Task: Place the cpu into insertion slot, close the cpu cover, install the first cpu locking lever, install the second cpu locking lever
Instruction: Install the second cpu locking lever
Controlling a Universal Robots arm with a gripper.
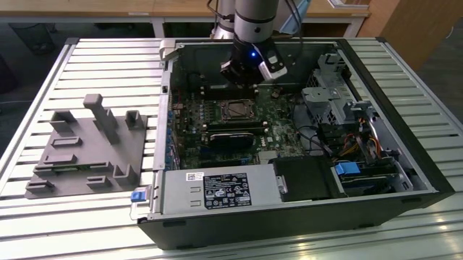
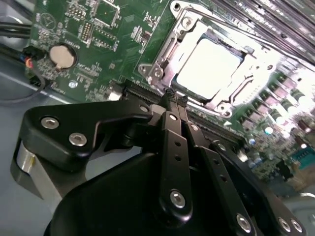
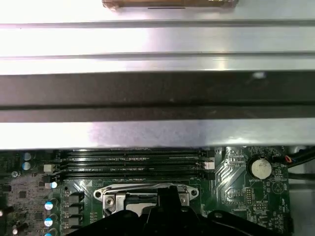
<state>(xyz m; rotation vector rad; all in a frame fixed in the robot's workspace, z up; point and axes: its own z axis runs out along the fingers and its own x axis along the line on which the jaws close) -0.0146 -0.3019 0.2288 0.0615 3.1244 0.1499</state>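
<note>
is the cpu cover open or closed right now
Closed. In the second wrist view the cpu cover lies flat around the cpu, its frame bordering the chip's shiny top.

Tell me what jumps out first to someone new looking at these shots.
The black open computer case lying on the slatted metal table, with the black gripper hanging above its green circuit board. In the second wrist view, the silvery-grey square cpu sits in the socket under the thin silvery metal frame cover, just beyond the shut fingers.

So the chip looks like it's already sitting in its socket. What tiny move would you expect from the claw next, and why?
Probably a small descent toward the socket's edge. The cpu lies in the insertion slot with the cpu cover framing it, and the gripper, fingers together and empty, hangs just beside it, likely to work the latching.
</note>
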